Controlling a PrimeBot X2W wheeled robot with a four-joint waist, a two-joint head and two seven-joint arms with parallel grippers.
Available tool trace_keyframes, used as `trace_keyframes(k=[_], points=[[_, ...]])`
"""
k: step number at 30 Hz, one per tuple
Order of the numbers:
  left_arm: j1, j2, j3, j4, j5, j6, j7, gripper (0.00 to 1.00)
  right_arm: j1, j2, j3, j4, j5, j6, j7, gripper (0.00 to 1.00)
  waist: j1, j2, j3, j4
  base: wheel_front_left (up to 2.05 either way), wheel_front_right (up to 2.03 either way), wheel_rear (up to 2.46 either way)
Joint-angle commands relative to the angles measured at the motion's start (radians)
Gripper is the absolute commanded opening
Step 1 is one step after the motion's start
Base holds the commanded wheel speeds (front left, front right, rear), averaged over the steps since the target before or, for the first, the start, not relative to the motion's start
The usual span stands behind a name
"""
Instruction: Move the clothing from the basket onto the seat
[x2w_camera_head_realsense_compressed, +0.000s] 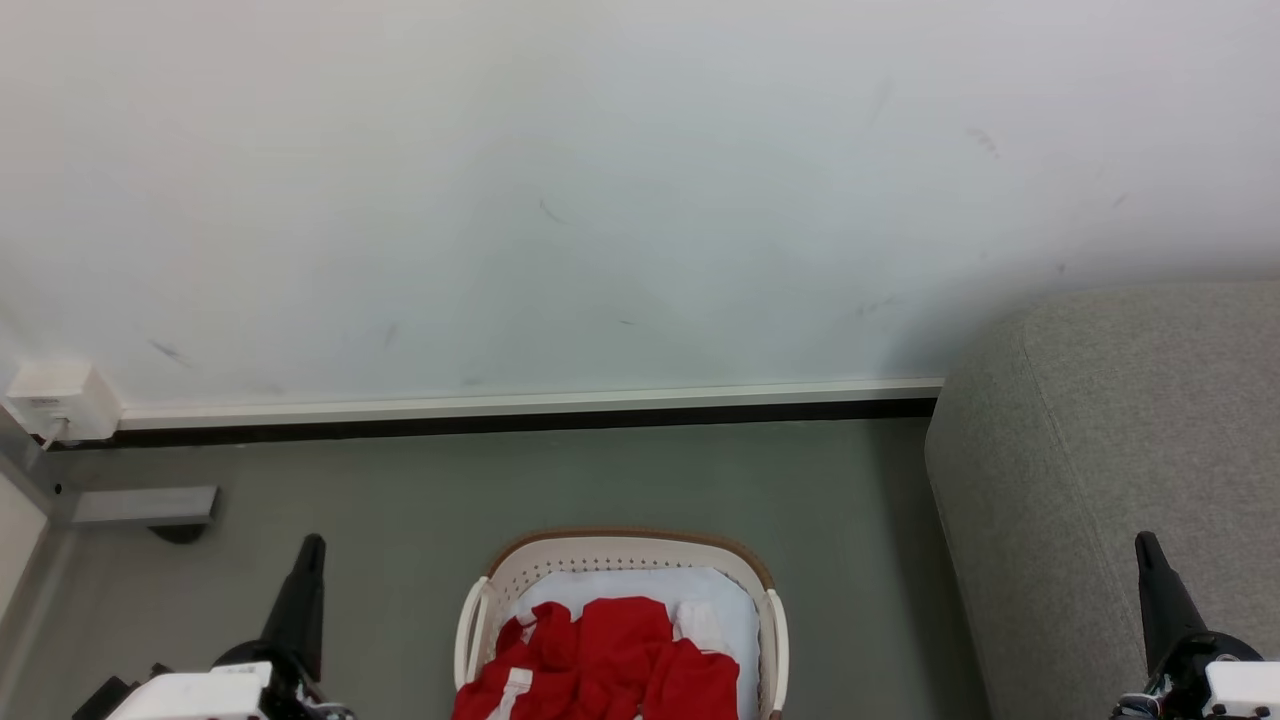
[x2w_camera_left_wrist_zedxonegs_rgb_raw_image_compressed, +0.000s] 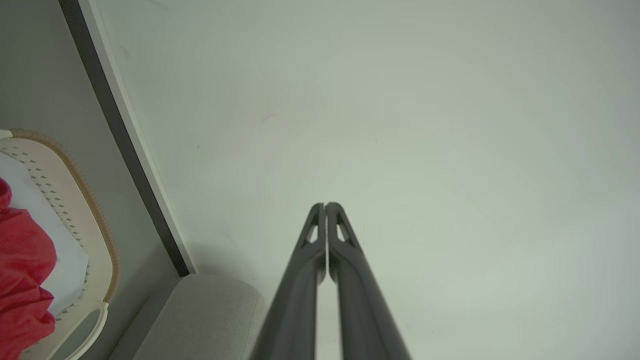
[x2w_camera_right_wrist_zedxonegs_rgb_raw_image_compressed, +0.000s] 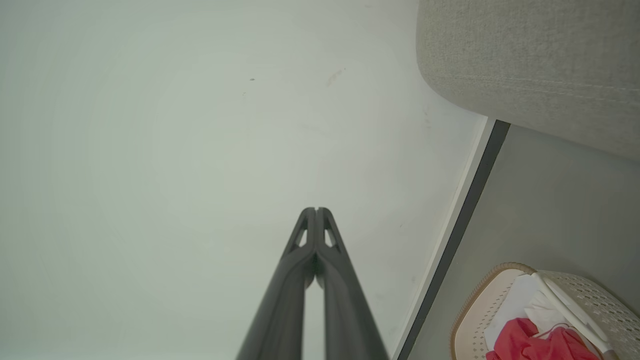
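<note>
At the far left of your head view sits a small white wall box (x2w_camera_head_realsense_compressed: 60, 400) with a grey bracket (x2w_camera_head_realsense_compressed: 145, 505) below it on the floor (x2w_camera_head_realsense_compressed: 400, 480). Next comes your left gripper (x2w_camera_head_realsense_compressed: 312, 545), raised at the lower left with its dark fingers pointing up toward the wall (x2w_camera_head_realsense_compressed: 600, 200). From the head you cannot judge the gap, but the left wrist view shows the left gripper (x2w_camera_left_wrist_zedxonegs_rgb_raw_image_compressed: 325, 205) with its two fingers pressed together at the tips, holding nothing and aimed at bare wall. Toward the middle, the basket (x2w_camera_head_realsense_compressed: 630, 538) stands on the floor between your two arms and apart from both. The clothing (x2w_camera_head_realsense_compressed: 600, 660) is heaped in it on a white cloth (x2w_camera_head_realsense_compressed: 720, 600). The left wrist view puts the basket (x2w_camera_left_wrist_zedxonegs_rgb_raw_image_compressed: 65, 200) and the clothing (x2w_camera_left_wrist_zedxonegs_rgb_raw_image_compressed: 20, 260) at its left edge, well off the fingers' line, with a corner of the seat (x2w_camera_left_wrist_zedxonegs_rgb_raw_image_compressed: 200, 315) beside them. To the right, the seat (x2w_camera_head_realsense_compressed: 1120, 450) rises beside the basket, not touching it. Your right gripper (x2w_camera_head_realsense_compressed: 1143, 545) stands in front of the seat at the lower right, fingers up. The right wrist view shows the right gripper (x2w_camera_right_wrist_zedxonegs_rgb_raw_image_compressed: 316, 210) closed tip to tip and empty, the seat (x2w_camera_right_wrist_zedxonegs_rgb_raw_image_compressed: 530, 65) with its seam at upper right, and the basket (x2w_camera_right_wrist_zedxonegs_rgb_raw_image_compressed: 475, 310) with the clothing (x2w_camera_right_wrist_zedxonegs_rgb_raw_image_compressed: 525, 345) at lower right.
</note>
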Motion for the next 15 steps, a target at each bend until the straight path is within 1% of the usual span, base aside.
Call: trace_keyframes(k=[1, 15], points=[[-0.009, 0.003, 0.001, -0.003, -0.015, 0.001, 0.003, 0.0, -0.013, -0.005, -0.003, -0.004, 0.0, -0.002, 0.002, 0.0, 0.0, -0.0001, 0.0, 0.0, 0.0, 0.0, 0.0], [-0.009, 0.003, 0.001, -0.003, -0.015, 0.001, 0.003, 0.0, -0.013, -0.005, -0.003, -0.004, 0.0, -0.002, 0.002, 0.0, 0.0, -0.0001, 0.0, 0.0, 0.0, 0.0, 0.0]])
